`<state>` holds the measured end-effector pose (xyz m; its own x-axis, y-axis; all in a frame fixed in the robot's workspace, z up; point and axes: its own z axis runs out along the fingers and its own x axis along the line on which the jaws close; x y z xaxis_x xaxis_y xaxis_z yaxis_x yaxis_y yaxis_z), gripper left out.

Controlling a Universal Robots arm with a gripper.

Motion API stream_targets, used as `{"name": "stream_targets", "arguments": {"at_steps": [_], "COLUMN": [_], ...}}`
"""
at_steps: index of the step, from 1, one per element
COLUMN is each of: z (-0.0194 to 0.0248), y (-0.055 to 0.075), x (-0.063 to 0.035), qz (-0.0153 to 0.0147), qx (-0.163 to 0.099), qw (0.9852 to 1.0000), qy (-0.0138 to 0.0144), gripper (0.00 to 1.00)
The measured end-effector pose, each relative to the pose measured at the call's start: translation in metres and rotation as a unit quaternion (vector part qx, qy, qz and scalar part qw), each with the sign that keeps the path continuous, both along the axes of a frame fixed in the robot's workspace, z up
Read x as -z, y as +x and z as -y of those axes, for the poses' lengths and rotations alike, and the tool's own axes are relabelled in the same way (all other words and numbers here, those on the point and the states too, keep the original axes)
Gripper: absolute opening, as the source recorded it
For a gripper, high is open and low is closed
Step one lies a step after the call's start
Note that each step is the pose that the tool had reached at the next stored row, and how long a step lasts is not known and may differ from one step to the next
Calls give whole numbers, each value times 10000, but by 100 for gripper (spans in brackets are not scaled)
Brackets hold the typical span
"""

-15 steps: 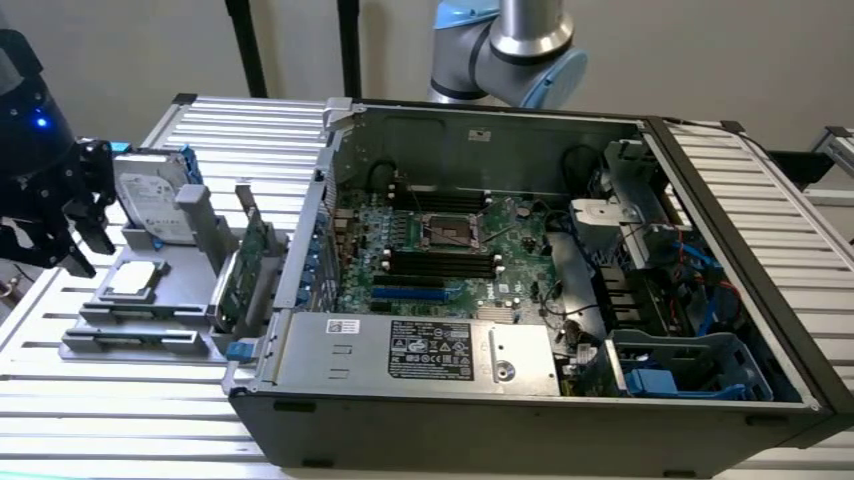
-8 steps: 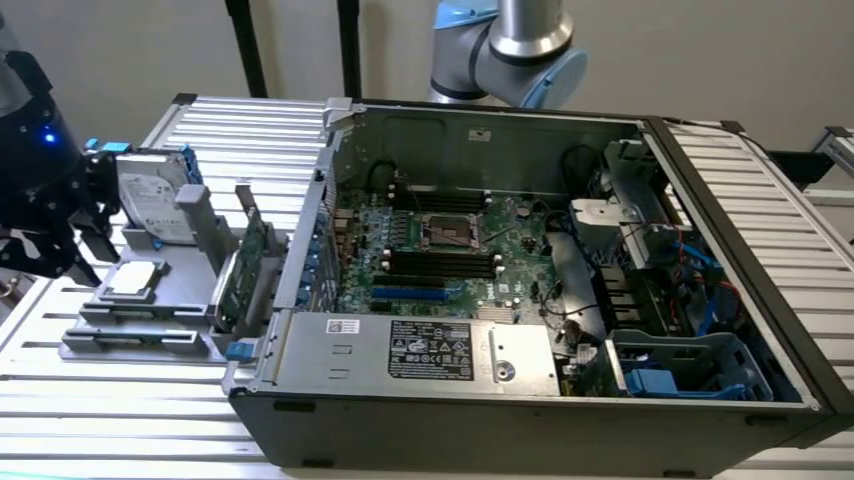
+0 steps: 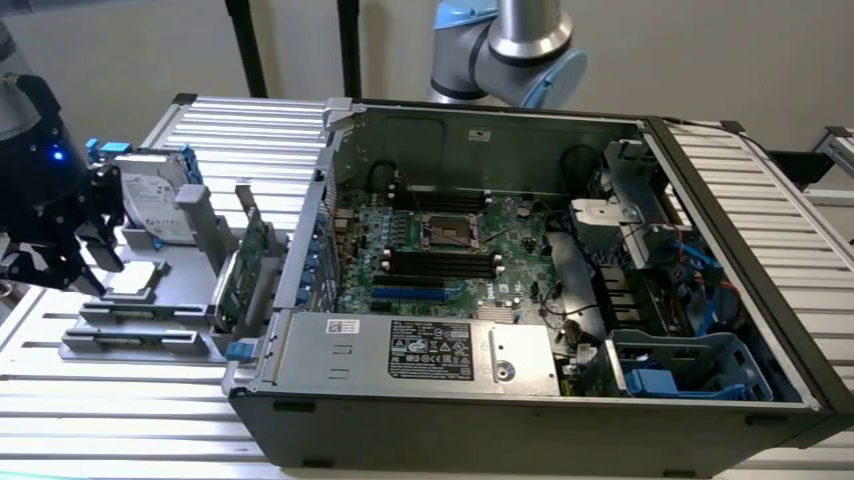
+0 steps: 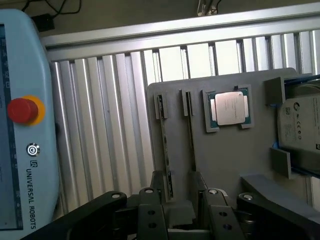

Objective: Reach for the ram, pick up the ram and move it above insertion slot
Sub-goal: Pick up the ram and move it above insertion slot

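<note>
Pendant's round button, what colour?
The button is red with a yellow ring; the wrist view shows it best.

The arm (image 3: 514, 45) stood at the back as a silver tube with pale blue joint caps. At the exterior view's left edge, a grey wrist (image 3: 16, 105) sat above the black hand (image 3: 60, 265), which hung with its tips pointing down and a small blue light (image 3: 55, 154) glowing on its body. In the wrist view, the two dark fingers (image 4: 151, 212) stood apart, with nothing clamped between them.
</note>
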<state>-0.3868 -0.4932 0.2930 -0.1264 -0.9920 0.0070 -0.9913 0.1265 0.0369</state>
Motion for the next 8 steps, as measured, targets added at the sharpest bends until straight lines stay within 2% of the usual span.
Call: {"name": "stream_targets", "arguments": {"at_steps": [8], "z": [10], "y": [-23], "x": [146], "qz": [1], "qx": [0], "qw": [10000], "qy": [1], "gripper": [36]}}
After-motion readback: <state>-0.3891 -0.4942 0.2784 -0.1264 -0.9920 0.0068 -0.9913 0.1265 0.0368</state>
